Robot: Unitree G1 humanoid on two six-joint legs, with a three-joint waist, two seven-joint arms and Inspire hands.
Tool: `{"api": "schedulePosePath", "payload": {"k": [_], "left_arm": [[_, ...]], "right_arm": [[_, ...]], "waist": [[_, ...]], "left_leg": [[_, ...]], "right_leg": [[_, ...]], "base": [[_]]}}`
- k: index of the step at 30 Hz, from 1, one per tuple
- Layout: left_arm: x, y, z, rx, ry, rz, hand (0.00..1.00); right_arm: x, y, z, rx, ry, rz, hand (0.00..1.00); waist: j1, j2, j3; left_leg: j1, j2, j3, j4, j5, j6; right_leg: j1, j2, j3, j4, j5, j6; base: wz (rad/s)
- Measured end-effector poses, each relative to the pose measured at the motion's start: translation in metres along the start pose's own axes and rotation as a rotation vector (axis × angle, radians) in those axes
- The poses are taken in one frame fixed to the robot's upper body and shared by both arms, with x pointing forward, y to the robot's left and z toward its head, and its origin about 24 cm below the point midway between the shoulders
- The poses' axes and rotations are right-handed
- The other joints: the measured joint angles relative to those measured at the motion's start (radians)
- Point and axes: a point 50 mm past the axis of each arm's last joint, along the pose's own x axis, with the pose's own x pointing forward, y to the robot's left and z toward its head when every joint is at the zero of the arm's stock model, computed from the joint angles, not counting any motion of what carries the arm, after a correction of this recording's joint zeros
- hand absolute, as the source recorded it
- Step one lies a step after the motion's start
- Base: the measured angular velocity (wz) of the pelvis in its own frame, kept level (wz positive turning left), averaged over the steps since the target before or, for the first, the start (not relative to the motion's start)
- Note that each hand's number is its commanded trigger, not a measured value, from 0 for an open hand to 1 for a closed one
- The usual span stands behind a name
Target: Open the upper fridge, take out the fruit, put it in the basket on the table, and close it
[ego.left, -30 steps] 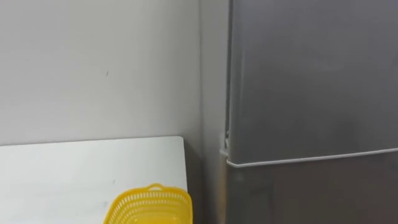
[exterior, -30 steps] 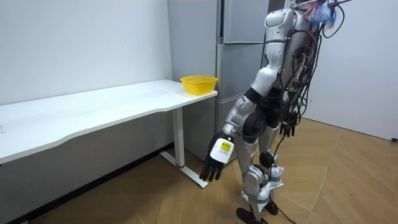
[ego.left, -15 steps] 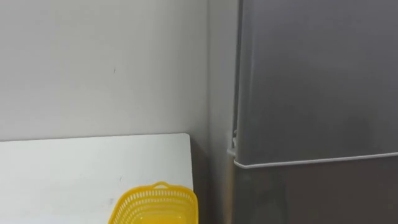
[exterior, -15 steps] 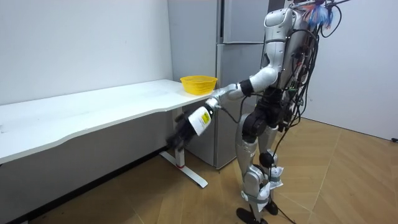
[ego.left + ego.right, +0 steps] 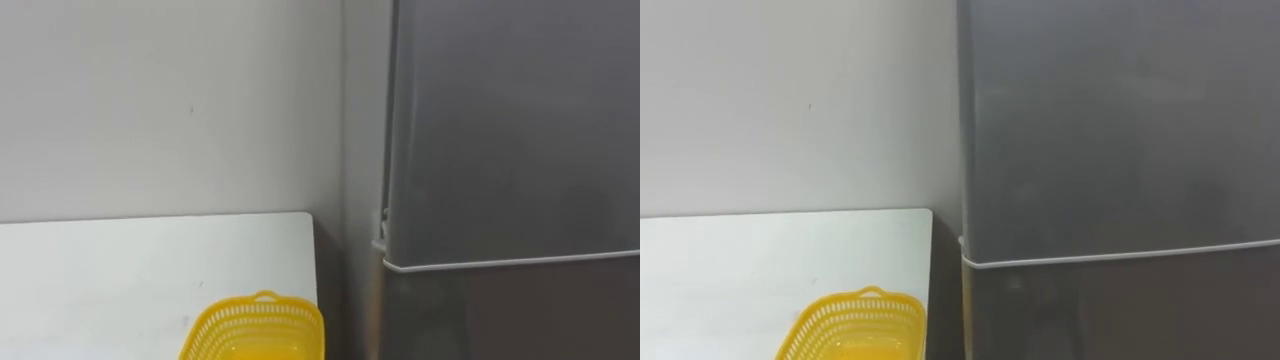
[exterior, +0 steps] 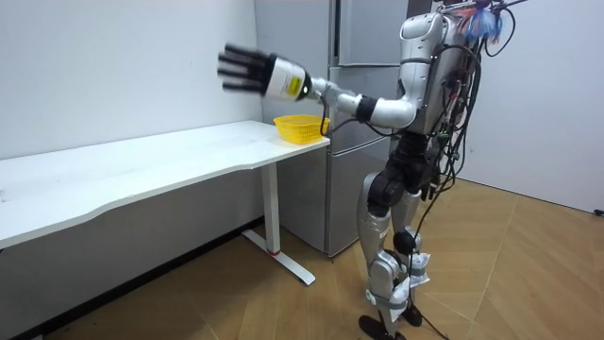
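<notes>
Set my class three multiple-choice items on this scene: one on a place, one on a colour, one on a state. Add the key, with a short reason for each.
1. Where is the basket?
A. On the table, at its end by the fridge
B. Inside the fridge
C. On top of the fridge

2. What colour is the basket?
A. Blue
B. Yellow
C. Red

3. How is the fridge's upper door?
A. Wide open
B. Shut
C. Taken off

Key:
1 A, it stands on the tabletop's end nearest the fridge.
2 B, its mesh is yellow.
3 B, the door lies flush above the seam.
</notes>
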Motion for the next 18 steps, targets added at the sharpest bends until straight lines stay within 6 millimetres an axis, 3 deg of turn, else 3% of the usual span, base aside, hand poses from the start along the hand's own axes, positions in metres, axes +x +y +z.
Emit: {"api": "schedulePosePath", "payload": {"k": [2,4,7,13,18], "left_arm": [[-0.001,-0.009,0.018,-0.065,-0.056,-0.070,0.00],[-0.004,-0.025,0.038,-0.150,-0.114,-0.190,0.00],[-0.014,-0.042,0.048,-0.213,-0.127,-0.344,0.00],[-0.042,-0.068,0.057,-0.284,-0.120,-0.668,0.00],[-0.066,-0.095,0.059,-0.335,-0.066,-0.929,0.00]], "right_arm": [[0.000,0.002,-0.002,-0.006,0.007,0.013,0.00],[0.000,0.004,-0.002,-0.005,0.009,0.040,0.00],[0.000,0.005,0.000,-0.006,0.009,0.069,0.00],[0.001,0.005,0.002,-0.004,0.013,0.084,0.00],[0.002,0.002,0.005,-0.012,0.028,0.096,0.00]], "waist": [[-0.019,-0.001,0.0035],[-0.025,-0.006,0.0181],[-0.037,0.006,0.0202],[-0.078,0.020,0.0135],[-0.089,0.014,0.0164]], "left_leg": [[-0.004,0.000,-0.014,0.012,0.000,0.000],[-0.005,-0.001,-0.023,0.013,0.000,0.000],[-0.009,-0.001,-0.023,0.014,0.000,0.000],[-0.016,0.000,-0.021,0.021,0.001,0.000],[-0.017,0.002,-0.008,0.021,0.001,-0.001]], "right_leg": [[0.007,-0.001,-0.010,-0.015,0.001,0.002],[0.011,-0.001,-0.015,-0.017,0.001,0.002],[0.010,-0.001,-0.015,-0.018,0.001,0.002],[0.004,-0.003,-0.017,-0.014,0.002,0.002],[-0.006,0.001,-0.002,-0.012,0.001,0.000]], "base": [[0.19],[0.10],[0.00],[0.00],[-0.08]]}}
